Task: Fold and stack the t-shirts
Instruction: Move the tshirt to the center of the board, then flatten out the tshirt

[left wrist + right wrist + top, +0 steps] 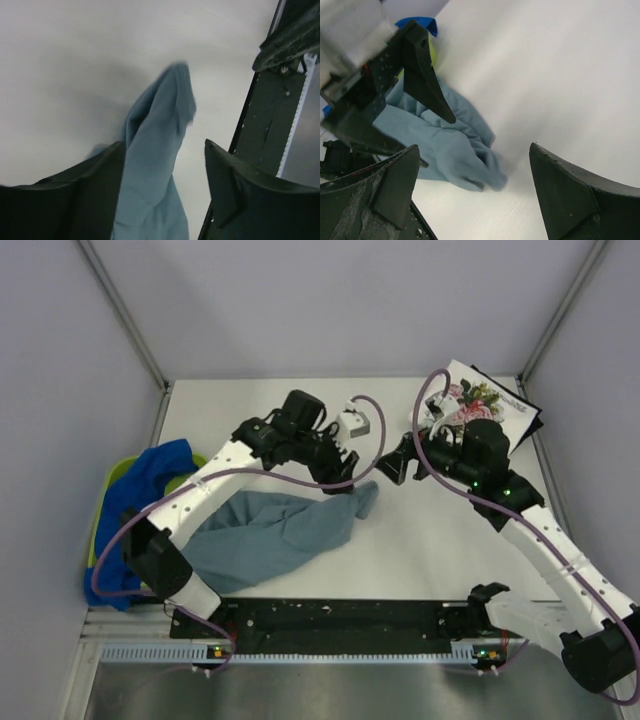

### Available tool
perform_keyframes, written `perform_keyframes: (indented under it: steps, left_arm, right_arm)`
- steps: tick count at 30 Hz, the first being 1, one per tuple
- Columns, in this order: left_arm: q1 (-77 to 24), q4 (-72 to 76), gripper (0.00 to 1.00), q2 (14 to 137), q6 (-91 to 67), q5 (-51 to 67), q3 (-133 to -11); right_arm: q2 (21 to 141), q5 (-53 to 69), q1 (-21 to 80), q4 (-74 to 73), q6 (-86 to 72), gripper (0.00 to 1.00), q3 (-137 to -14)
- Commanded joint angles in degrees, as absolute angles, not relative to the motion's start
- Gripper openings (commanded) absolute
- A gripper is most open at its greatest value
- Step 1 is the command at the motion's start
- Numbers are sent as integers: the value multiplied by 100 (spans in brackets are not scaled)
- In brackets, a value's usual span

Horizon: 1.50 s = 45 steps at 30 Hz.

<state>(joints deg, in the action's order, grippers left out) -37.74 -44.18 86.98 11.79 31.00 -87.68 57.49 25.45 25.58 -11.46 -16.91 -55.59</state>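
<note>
White table (420, 550) fills the floor of a booth with pale grey walls (330, 300). A black rail (340, 618) runs along the near edge and carries both arm bases.

Just beyond the rail, left of centre, the grey shirt (270, 535) lies crumpled on the table. One narrow end of it reaches right and far toward the middle.

The left gripper (340, 478) hangs over that narrow end. Its fingers are spread wide. In the left wrist view the cloth runs up between them and seems to brush one finger. The blur makes it hard to tell whether it really touches, and nothing is pinched.

Just to its right, the right gripper (392, 468) points left toward the same end of the shirt. Its fingers are also wide apart with nothing between them. In its own view the table and the shirt's tip lie below.

At the left edge, the blue shirt (150, 475) is draped over a green tray (112, 480), and one part trails toward the near-left corner.

In the far right corner the floral shirt (470, 398) lies flat, partly hidden by the right arm. The black shirt (528, 412) shows at its right edge, apparently underneath it.
</note>
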Motion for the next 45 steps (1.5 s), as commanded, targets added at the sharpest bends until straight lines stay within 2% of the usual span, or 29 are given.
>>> perform_keyframes:
  steps: [1,3,6,10,12,14,18,21,27,29,36,38,41,43,44,45]
  left_arm:
    - [-4017,-4981,77,8991,1747,3149,-9429]
    - [-3956,-5369,81,8887,1959,2403,-9598]
    - [-3535,-5309,85,8361,2047,1522,-9117]
    - [-2376,-5396,84,7622,2223,1459,-8483]
    - [-1866,-5598,80,7288,2503,1442,-8184]
    - [-1443,-5800,75,6962,2881,1406,-7798]
    - [-749,-6282,70,6487,3908,1467,-6937]
    - [-396,-6433,70,6372,4428,1555,-6505]
    - [-290,-6101,77,6381,5185,1170,-5644]
    - [-281,-5916,78,6460,5456,1151,-5441]
    - [-290,-5257,78,6635,6038,1134,-4861]
    - [-281,-5099,79,6688,6134,1108,-4756]
    - [-281,-4738,79,6732,6240,932,-4466]
    - [-264,-4693,75,6794,6293,888,-4386]
    - [-255,-4763,67,6820,6258,905,-4412]
    - [-255,-4920,48,6846,6232,975,-4525]
  right_arm:
    - [5546,1461,2531,-2011,-1477,89,-5599]
    - [5633,1267,2531,-2188,-1476,88,-5546]
    - [5949,1257,2566,-2320,-1538,78,-5388]
    - [6608,1555,2847,-2435,-1792,63,-5247]
    - [6915,1556,3345,-2435,-1671,61,-5203]
    - [7144,1442,3847,-2470,-1311,61,-5186]
    - [7689,1066,4104,-2540,-1422,74,-5019]
    - [8304,537,4096,-2715,-1695,79,-4992]
    - [9016,-325,4035,-2523,-1863,82,-4755]
    - [9166,-194,3920,-2348,-1898,74,-4676]
    - [8948,369,3674,-1749,-2048,14,-4325]
    - [8729,457,3525,-1696,-2057,3,-4254]
    - [8298,527,3323,-1714,-1987,0,-4254]
    - [7973,562,3226,-1757,-1908,0,-4306]
    - [7798,571,3199,-1793,-1864,0,-4341]
    - [7657,580,3156,-1845,-1828,0,-4394]
